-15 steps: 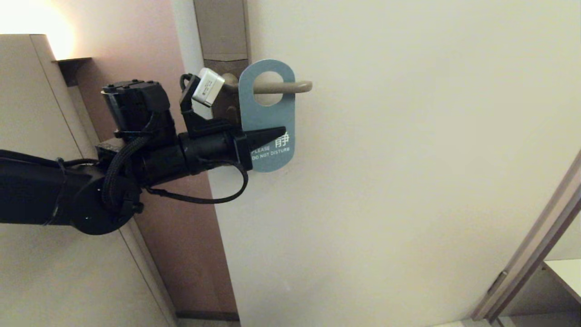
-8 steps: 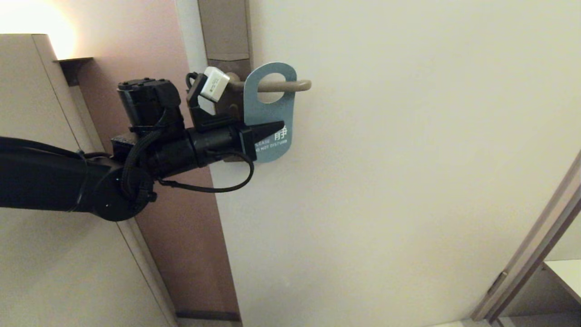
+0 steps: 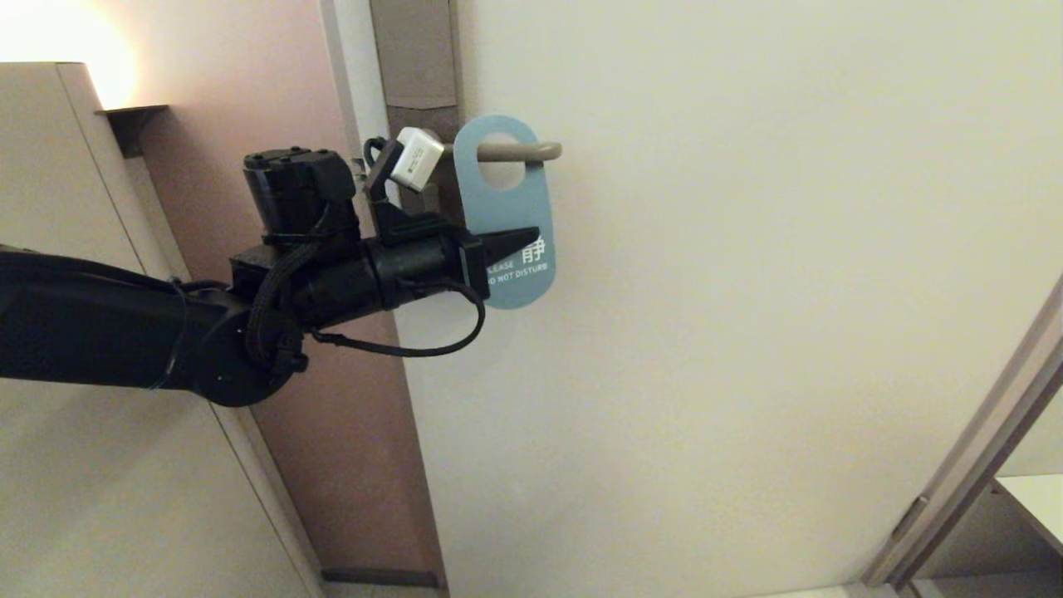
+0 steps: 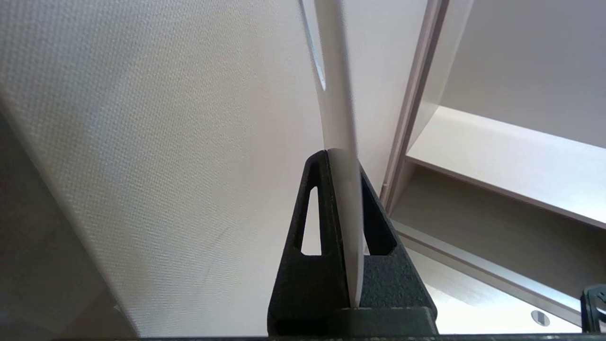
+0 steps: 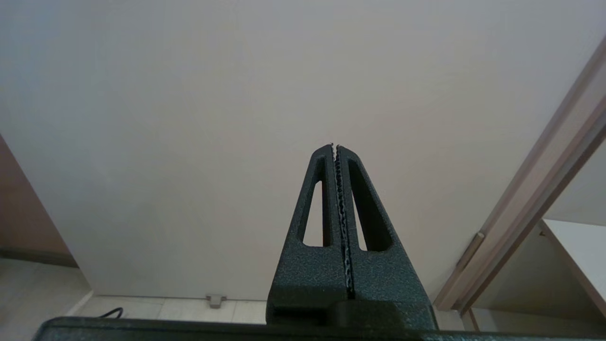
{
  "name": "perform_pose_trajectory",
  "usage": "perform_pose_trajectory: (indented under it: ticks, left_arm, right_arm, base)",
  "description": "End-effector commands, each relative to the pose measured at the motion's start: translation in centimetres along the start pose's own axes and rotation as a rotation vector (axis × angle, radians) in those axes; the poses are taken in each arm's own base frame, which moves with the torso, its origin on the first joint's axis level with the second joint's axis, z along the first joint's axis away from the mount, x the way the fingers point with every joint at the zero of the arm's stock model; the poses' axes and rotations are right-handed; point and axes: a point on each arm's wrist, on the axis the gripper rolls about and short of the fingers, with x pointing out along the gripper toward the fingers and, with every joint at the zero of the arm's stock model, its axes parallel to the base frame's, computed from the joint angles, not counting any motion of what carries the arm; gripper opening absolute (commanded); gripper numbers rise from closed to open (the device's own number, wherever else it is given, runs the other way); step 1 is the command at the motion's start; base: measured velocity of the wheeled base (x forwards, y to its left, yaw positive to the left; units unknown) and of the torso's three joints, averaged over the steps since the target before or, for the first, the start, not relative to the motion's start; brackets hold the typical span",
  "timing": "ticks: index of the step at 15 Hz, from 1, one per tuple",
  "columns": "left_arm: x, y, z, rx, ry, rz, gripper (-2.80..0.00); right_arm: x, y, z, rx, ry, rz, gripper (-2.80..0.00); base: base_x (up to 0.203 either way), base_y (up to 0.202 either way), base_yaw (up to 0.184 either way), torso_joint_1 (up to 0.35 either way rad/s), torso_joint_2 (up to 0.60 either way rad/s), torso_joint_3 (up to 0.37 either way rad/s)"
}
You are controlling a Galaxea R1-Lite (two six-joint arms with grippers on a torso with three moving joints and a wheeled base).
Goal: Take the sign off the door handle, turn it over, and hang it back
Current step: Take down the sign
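Observation:
The sign (image 3: 507, 218) shows its blue "PLEASE DO NOT DISTURB" face in the head view. Its hole is around the door handle (image 3: 516, 151), a beige-grey lever on a grey-brown plate (image 3: 415, 83). My left gripper (image 3: 531, 236) reaches in from the left and is shut on the lower part of the sign. In the left wrist view the sign (image 4: 337, 94) is seen edge-on, pinched between the two black fingers of my left gripper (image 4: 342, 156). My right gripper (image 5: 335, 147) is shut and empty, parked low and facing the door.
The pale door (image 3: 747, 291) fills the middle and right. A pink-brown wall strip (image 3: 274, 100) and a beige cabinet (image 3: 75, 249) stand left. A door frame and shelf (image 3: 980, 465) are at the lower right. A door stop (image 5: 215, 300) sits on the floor.
The sign has shifted right across the view. My left gripper has moved right with the sign held in it. The sign stays on the handle.

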Motion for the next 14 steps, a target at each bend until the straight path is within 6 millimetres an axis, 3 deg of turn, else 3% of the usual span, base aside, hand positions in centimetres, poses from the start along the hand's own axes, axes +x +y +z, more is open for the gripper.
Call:
perform_pose_trajectory:
  ticks: [1,8,14]
  left_arm:
    - [0.2,0.0,0.1,0.002,-0.004,-0.006,-2.80]
    - [0.1,0.5,0.0,0.002,-0.006,0.025,-2.80]
    - [0.7,0.8,1.5,0.015,-0.026,0.025,-2.80]
  right_arm:
    - [0.0,0.0,0.0,-0.001,-0.001,0.001,-2.80]
    - [0.0,0.0,0.0,-0.001,-0.001,0.001,-2.80]
    - [0.0,0.0,0.0,-0.001,-0.001,0.001,-2.80]
  base:
    - [0.000,0.000,0.000,0.000,0.00,0.000]
    - [0.000,0.000,0.000,0.000,0.00,0.000]
    - [0.000,0.000,0.000,0.000,0.00,0.000]
